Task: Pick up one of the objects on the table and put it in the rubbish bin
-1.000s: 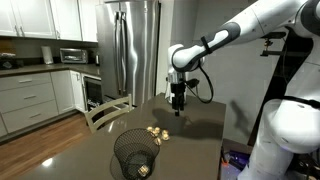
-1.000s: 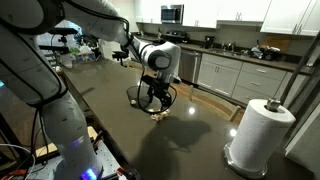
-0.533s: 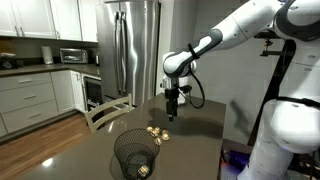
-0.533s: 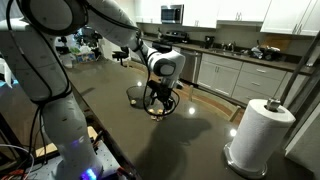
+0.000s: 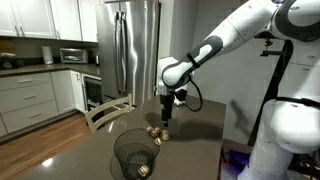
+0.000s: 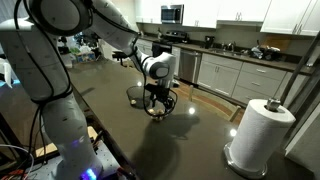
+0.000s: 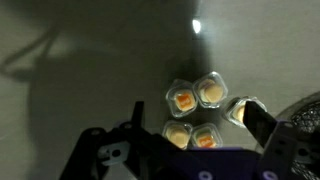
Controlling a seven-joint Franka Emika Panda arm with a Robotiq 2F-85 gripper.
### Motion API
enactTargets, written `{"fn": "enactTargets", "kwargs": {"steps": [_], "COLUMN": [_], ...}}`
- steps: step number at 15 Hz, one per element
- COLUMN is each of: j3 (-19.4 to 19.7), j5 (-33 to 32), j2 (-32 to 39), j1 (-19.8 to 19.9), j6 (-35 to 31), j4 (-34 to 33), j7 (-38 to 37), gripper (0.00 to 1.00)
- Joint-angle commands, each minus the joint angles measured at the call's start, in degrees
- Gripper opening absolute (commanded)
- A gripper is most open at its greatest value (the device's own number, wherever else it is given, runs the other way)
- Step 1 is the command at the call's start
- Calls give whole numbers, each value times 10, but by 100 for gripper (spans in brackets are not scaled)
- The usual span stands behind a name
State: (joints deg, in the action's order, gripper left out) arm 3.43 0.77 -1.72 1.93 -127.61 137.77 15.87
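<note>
Several small clear cups with yellow or orange contents (image 7: 197,112) sit in a cluster on the dark table; they show in both exterior views (image 5: 156,131) (image 6: 158,113). My gripper (image 7: 192,110) is open and hangs just above the cluster, its fingers on either side of it. One cup (image 7: 238,110) lies below the right finger. The gripper shows in both exterior views (image 5: 165,121) (image 6: 157,102). The rubbish bin, a black wire-mesh basket (image 5: 135,155), stands on the table close to the cups; it also shows in an exterior view (image 6: 136,95) and at the wrist view's right edge (image 7: 306,108).
A paper towel roll (image 6: 262,135) stands on the table toward one end. A chair back (image 5: 106,114) rises beyond the table edge. A steel fridge (image 5: 132,50) and kitchen cabinets lie behind. Something small lies at the bin's bottom (image 5: 143,171).
The gripper has moved sideways and down, from above the table beside the cups to just over the cluster. The cups and the bin have not moved.
</note>
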Motion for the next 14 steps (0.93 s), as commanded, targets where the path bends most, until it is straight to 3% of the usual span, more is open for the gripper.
{"fn": "enactTargets", "kwargs": {"steps": [1, 11, 14], "j3": [-9, -13, -18], "j5": [-40, -21, 4], "j2": [15, 67, 73], "j1": [-1, -1, 3], "j6": [-46, -72, -46], "j4": [20, 24, 11], "j7": [-44, -34, -18], "gripper": [100, 99, 100]}}
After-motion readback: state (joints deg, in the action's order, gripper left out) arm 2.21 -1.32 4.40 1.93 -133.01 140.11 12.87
